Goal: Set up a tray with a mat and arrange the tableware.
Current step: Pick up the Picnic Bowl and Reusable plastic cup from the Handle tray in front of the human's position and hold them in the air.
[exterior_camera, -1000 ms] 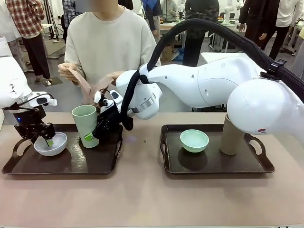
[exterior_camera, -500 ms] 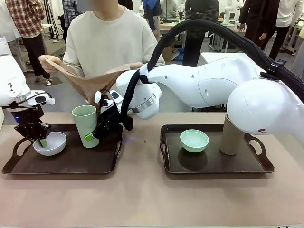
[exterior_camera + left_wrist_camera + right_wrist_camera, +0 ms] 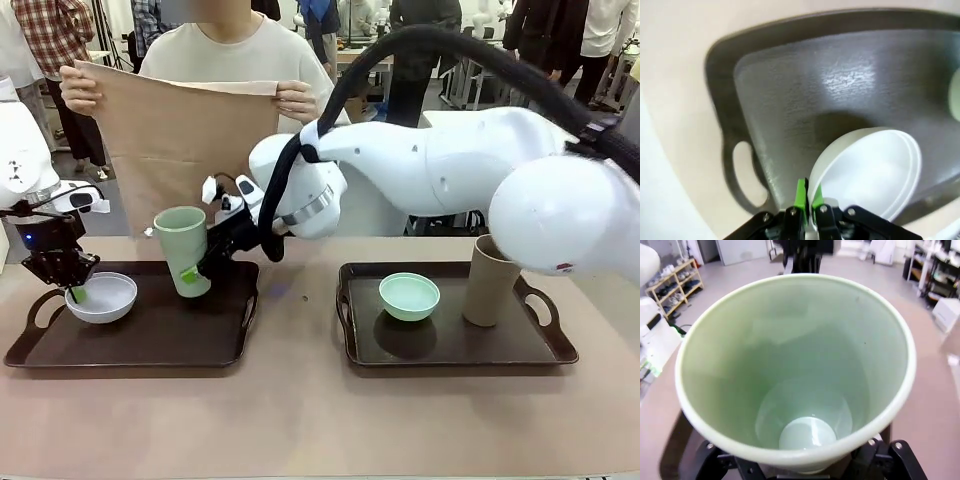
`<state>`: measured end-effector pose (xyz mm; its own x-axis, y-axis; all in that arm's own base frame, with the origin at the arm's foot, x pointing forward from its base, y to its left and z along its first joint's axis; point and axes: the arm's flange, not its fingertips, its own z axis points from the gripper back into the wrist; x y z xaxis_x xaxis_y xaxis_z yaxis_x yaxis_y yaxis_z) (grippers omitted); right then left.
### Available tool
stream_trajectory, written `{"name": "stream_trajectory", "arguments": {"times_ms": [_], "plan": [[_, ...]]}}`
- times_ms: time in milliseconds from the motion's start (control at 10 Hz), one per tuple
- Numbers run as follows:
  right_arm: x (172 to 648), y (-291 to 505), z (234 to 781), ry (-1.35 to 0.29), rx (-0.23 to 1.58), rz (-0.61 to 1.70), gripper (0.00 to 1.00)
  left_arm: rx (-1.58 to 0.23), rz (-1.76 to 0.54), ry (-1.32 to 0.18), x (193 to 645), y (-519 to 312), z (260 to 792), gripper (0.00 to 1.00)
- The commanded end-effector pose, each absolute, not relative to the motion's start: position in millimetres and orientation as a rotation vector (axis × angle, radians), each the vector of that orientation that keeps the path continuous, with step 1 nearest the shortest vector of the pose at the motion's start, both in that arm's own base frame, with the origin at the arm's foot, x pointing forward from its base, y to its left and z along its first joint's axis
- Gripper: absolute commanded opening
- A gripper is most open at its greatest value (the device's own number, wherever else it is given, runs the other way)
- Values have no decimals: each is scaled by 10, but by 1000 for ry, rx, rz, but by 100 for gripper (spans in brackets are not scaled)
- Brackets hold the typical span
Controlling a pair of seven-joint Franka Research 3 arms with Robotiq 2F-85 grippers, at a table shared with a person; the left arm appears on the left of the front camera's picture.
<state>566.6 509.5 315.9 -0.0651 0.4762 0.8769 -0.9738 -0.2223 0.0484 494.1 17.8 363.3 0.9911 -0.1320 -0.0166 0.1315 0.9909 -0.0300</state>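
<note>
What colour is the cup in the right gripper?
The cup is plain pale green, best seen in the right wrist view.

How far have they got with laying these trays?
Done: little. The right tray holds a mint bowl and tan tumbler, with no mat under them.
In hand: the left fingers pinch the rim of the white bowl. The right fingers hold the pale-green tumbler. Both look just off the left tray, while the person holds a mat spread behind it.
Left: lay the mat and put the tableware on it.
</note>
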Motion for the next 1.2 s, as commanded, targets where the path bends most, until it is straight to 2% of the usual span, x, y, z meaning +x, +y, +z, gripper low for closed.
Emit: {"name": "stream_trajectory", "arguments": {"times_ms": [0,300,600,900,1100], "plan": [[5213,4800,3778,-796,987,1623,25,-5,-116,25,4718,135,4066,0],[4742,4517,4535,-845,875,1633,25,-22,-109,-51,4379,50,4847,0],[4440,4428,4861,-880,836,1649,25,-19,-79,-153,4123,18,5440,0],[4494,4401,4842,-881,841,1649,25,-28,-101,-167,4088,66,5552,0],[4451,4501,5034,-869,828,1647,25,-28,-101,-167,4088,66,5552,0]]}}
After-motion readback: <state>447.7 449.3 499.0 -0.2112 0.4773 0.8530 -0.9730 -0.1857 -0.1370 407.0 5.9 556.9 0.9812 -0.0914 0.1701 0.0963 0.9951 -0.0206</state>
